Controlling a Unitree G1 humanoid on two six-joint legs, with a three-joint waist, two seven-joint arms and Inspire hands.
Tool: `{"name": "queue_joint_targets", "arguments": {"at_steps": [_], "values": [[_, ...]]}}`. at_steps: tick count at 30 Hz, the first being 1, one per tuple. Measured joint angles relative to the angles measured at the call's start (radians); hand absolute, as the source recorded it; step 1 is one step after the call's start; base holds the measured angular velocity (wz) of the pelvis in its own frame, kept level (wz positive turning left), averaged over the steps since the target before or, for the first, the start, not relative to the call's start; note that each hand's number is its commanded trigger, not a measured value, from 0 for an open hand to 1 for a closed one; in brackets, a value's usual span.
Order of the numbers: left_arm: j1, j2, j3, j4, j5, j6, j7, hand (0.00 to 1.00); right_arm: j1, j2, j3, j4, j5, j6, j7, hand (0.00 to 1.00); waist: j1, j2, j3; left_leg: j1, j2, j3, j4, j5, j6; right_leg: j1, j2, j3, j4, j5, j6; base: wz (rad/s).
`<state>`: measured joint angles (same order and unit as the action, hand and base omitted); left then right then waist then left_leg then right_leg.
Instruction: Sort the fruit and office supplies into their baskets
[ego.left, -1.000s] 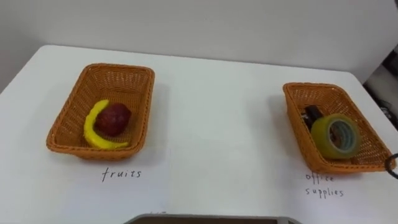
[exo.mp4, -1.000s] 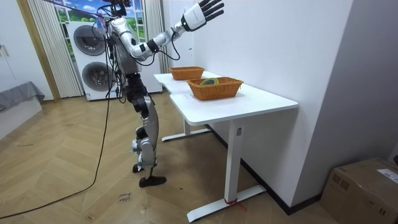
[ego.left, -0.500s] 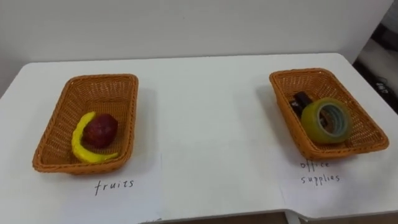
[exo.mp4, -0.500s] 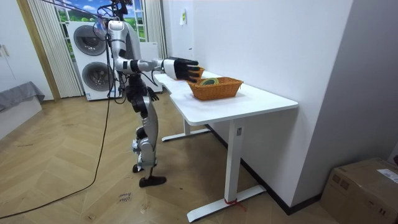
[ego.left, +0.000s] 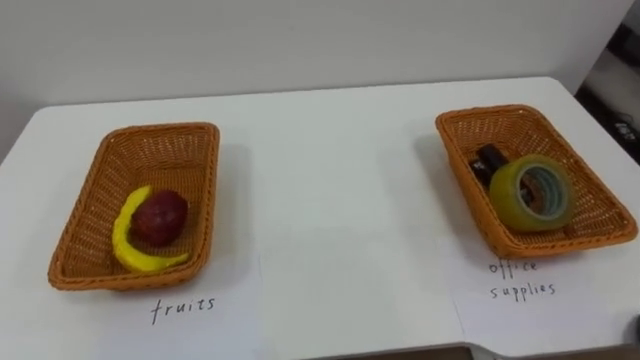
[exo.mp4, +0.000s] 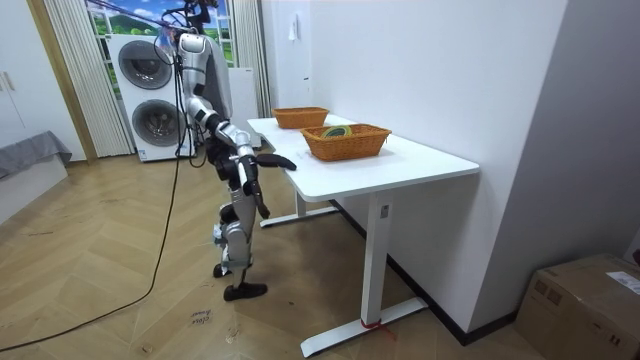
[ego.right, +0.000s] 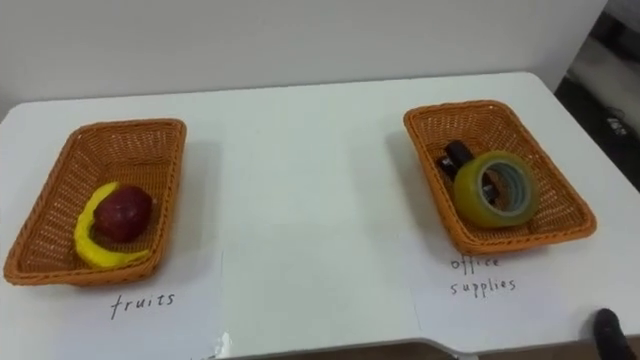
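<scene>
On the white table (ego.left: 330, 190) stand two wicker baskets. The left basket (ego.left: 160, 128), with a paper label reading fruits in front of it, holds a yellow banana (ego.left: 125, 245) curled round a red apple (ego.left: 160, 215). The right basket (ego.left: 500, 111), labelled office supplies, holds a roll of yellowish tape (ego.left: 507, 195) and a small dark object (ego.left: 487, 158) behind it. My right hand (exo.mp4: 283, 161) hangs low at the table's front edge with its fingers straight and nothing in it. A dark fingertip of the right hand (ego.right: 607, 327) shows at the lower right corner.
I stand at the table's long front side, facing a white wall. Stacked washing machines (exo.mp4: 150, 95) are behind me and a cardboard box (exo.mp4: 585, 300) sits on the floor past the table's end. Bare tabletop lies between the baskets.
My right arm swung down from high in the air, past the office supplies basket, to the table's front edge. The head camera shifted, so both baskets slid in the eye view.
</scene>
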<state>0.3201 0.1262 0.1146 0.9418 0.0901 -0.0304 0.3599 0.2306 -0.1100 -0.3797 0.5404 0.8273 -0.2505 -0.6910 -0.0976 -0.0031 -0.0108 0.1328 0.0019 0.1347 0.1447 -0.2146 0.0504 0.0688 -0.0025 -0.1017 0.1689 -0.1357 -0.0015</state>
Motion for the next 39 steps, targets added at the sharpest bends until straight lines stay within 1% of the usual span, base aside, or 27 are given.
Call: {"name": "queue_joint_targets", "arguments": {"at_steps": [2, 3, 7, 9, 11, 14, 16, 18, 20, 22, 23, 24, 25, 26, 27, 29, 32, 34, 36, 37, 38, 39], "values": [[-0.001, -0.002, 0.0, 0.0, -0.004, 0.0, -0.002, 0.0, 0.001, 0.0, 0.003, 0.032, 0.0, -0.002, 0.013, 0.0, 0.0, -0.007, -0.0076, 0.002, 0.001, -0.003, 0.002, -0.002, -0.001, 0.005, 0.0, -0.004, 0.0, -0.002, 0.0, 0.08], [-0.005, -0.003, -0.002, 0.002, -0.019, -0.003, -0.002, 0.0, -0.001, -0.001, 0.006, 0.055, 0.0, -0.012, 0.025, 0.0, 0.001, -0.008, -0.0095, 0.002, 0.001, -0.005, 0.004, -0.002, -0.001, 0.007, 0.0, -0.005, 0.0, -0.002, 0.0, 0.05], [-0.005, -0.003, -0.002, 0.002, -0.041, -0.006, -0.002, 0.0, -0.011, -0.003, 0.007, 0.119, -0.02, -0.041, 0.059, 0.0, 0.001, -0.014, -0.01, 0.005, 0.0, -0.011, 0.007, -0.003, -0.001, 0.014, 0.0, -0.009, -0.004, -0.002, -0.001, 0.05], [-0.004, -0.003, -0.02, 0.012, -0.059, -0.008, 0.003, 0.0, -0.011, -0.004, 0.017, 0.169, -0.025, -0.067, 0.094, 0.0, -0.001, -0.014, -0.01, 0.011, 0.0, -0.021, 0.009, -0.007, -0.002, 0.023, 0.0, -0.014, -0.018, -0.003, 0.001, 0.09], [-0.002, -0.003, -0.026, 0.017, -0.059, -0.009, 0.002, 0.0, -0.012, -0.009, 0.023, 0.204, -0.024, -0.08, 0.133, 0.0, -0.004, -0.017, -0.0093, 0.014, 0.0, -0.024, 0.01, -0.008, -0.002, 0.029, -0.001, -0.018, -0.018, -0.004, 0.001, 0.06], [-0.003, -0.001, -0.032, 0.022, -0.059, -0.008, 0.001, 0.0, -0.013, -0.021, 0.021, 0.254, 0.008, -0.081, 0.211, 0.0, -0.007, -0.024, -0.0081, 0.019, 0.001, -0.028, 0.01, -0.009, -0.002, 0.045, -0.007, -0.029, -0.017, -0.003, 0.0, 0.06], [-0.003, -0.003, -0.036, 0.023, -0.058, -0.006, 0.001, 0.0, -0.014, -0.026, 0.015, 0.281, 0.036, -0.082, 0.262, 0.0, -0.006, -0.026, -0.0077, 0.026, 0.002, -0.029, 0.01, -0.013, -0.002, 0.052, -0.001, -0.029, -0.017, -0.003, 0.0, 0.02], [-0.003, -0.003, -0.041, 0.025, -0.059, -0.005, 0.002, 0.0, -0.015, -0.029, 0.015, 0.292, 0.1, -0.081, 0.303, 0.0, -0.002, -0.024, -0.009, 0.035, 0.003, -0.029, 0.01, -0.019, -0.003, 0.059, 0.004, -0.022, -0.017, -0.002, 0.0, -0.06], [-0.007, 0.003, -0.06, 0.025, -0.064, -0.005, 0.006, 0.0, -0.016, -0.027, 0.03, 0.285, 0.199, -0.079, 0.322, 0.0, 0.005, -0.021, -0.0091, 0.034, 0.005, -0.025, 0.011, -0.021, -0.004, 0.055, 0.007, -0.011, -0.016, -0.001, -0.002, -0.11], [-0.011, 0.0, -0.073, 0.025, -0.092, -0.005, 0.009, 0.0, -0.014, -0.008, 0.013, 0.213, 0.336, -0.069, 0.321, 0.0, 0.012, -0.009, -0.0099, 0.033, 0.009, -0.012, 0.01, -0.022, -0.005, 0.043, 0.009, -0.001, -0.014, 0.001, -0.004, -0.17], [-0.014, 0.0, -0.075, 0.028, -0.102, -0.005, 0.007, 0.0, -0.014, -0.001, 0.007, 0.195, 0.375, -0.063, 0.321, 0.0, 0.016, -0.005, -0.0098, 0.034, 0.009, -0.008, 0.01, -0.023, -0.005, 0.041, 0.01, 0.003, -0.013, 0.001, -0.004, -0.18], [-0.022, 0.0, -0.078, 0.041, -0.11, -0.007, 0.003, 0.0, -0.014, 0.009, 0.004, 0.163, 0.447, -0.06, 0.321, 0.0, 0.019, 0.005, -0.0095, 0.034, 0.01, -0.001, 0.007, -0.023, -0.005, 0.04, 0.012, 0.008, -0.01, 0.001, -0.004, -0.14], [-0.023, 0.001, -0.078, 0.047, -0.112, -0.008, 0.0, 0.0, -0.014, 0.011, 0.004, 0.146, 0.486, -0.059, 0.321, 0.0, 0.019, 0.007, -0.0078, 0.034, 0.01, 0.001, 0.006, -0.023, -0.005, 0.038, 0.013, 0.011, -0.008, 0.001, -0.004, -0.13], [-0.022, 0.003, -0.078, 0.059, -0.117, -0.015, -0.001, 0.0, -0.013, 0.01, 0.003, 0.119, 0.561, -0.056, 0.322, 0.0, 0.02, 0.012, -0.0047, 0.033, 0.01, 0.002, 0.005, -0.023, -0.005, 0.034, 0.013, 0.012, -0.002, 0.001, -0.004, -0.04], [-0.022, 0.006, -0.077, 0.058, -0.116, -0.018, 0.0, 0.0, -0.013, 0.01, 0.002, 0.101, 0.612, -0.055, 0.323, 0.0, 0.018, 0.015, -0.0035, 0.033, 0.01, 0.002, 0.005, -0.023, -0.005, 0.033, 0.012, 0.011, 0.0, 0.001, -0.004, 0.0], [-0.02, 0.009, -0.068, 0.058, -0.095, -0.024, 0.002, 0.0, -0.007, 0.015, -0.002, 0.069, 0.668, -0.055, 0.322, 0.0, 0.019, 0.016, -0.0023, 0.032, 0.01, 0.002, 0.005, -0.023, -0.005, 0.032, 0.012, 0.01, 0.001, 0.0, -0.003, 0.0], [-0.018, 0.01, -0.04, 0.057, -0.076, -0.025, 0.003, 0.0, -0.01, 0.02, -0.005, 0.041, 0.717, -0.05, 0.311, 0.0, 0.021, 0.011, -0.0024, 0.028, 0.008, 0.002, 0.008, -0.023, -0.005, 0.023, 0.009, 0.007, 0.01, -0.005, -0.003, 0.0], [-0.015, 0.012, -0.038, 0.049, -0.076, -0.025, 0.003, 0.0, -0.01, 0.02, -0.005, 0.032, 0.734, -0.041, 0.302, 0.0, 0.021, 0.003, -0.0012, 0.026, 0.005, 0.003, 0.008, -0.022, -0.005, 0.015, 0.006, 0.008, 0.021, -0.012, -0.004, 0.0], [-0.011, 0.023, -0.038, 0.028, -0.075, -0.025, 0.003, 0.0, -0.007, 0.02, -0.002, 0.029, 0.753, -0.032, 0.292, 0.0, 0.021, -0.014, -0.0003, 0.026, 0.006, 0.003, 0.01, -0.022, -0.006, 0.012, 0.006, 0.01, 0.018, -0.021, -0.004, 0.04], [-0.01, 0.025, -0.038, 0.019, -0.072, -0.025, 0.003, 0.0, -0.003, 0.02, 0.001, 0.029, 0.757, -0.031, 0.29, 0.0, 0.021, -0.02, 0.0002, 0.025, 0.006, 0.002, 0.01, -0.022, -0.006, 0.01, 0.006, 0.011, 0.017, -0.024, -0.004, 0.06], [-0.01, 0.026, -0.038, 0.005, -0.061, -0.025, 0.003, 0.0, 0.016, 0.021, 0.007, 0.032, 0.768, -0.028, 0.29, 0.0, 0.021, -0.028, -0.0013, 0.019, 0.006, 0.0, 0.011, -0.022, -0.006, 0.005, 0.006, 0.01, 0.019, -0.026, -0.004, 0.06], [-0.015, 0.025, -0.04, 0.002, -0.057, -0.025, 0.003, 0.0, 0.023, 0.02, 0.01, 0.038, 0.768, -0.019, 0.295, 0.0, 0.021, -0.033, -0.0003, 0.013, 0.006, -0.001, 0.012, -0.022, -0.006, 0.0, 0.005, 0.01, 0.02, -0.027, -0.004, 0.05]]}}
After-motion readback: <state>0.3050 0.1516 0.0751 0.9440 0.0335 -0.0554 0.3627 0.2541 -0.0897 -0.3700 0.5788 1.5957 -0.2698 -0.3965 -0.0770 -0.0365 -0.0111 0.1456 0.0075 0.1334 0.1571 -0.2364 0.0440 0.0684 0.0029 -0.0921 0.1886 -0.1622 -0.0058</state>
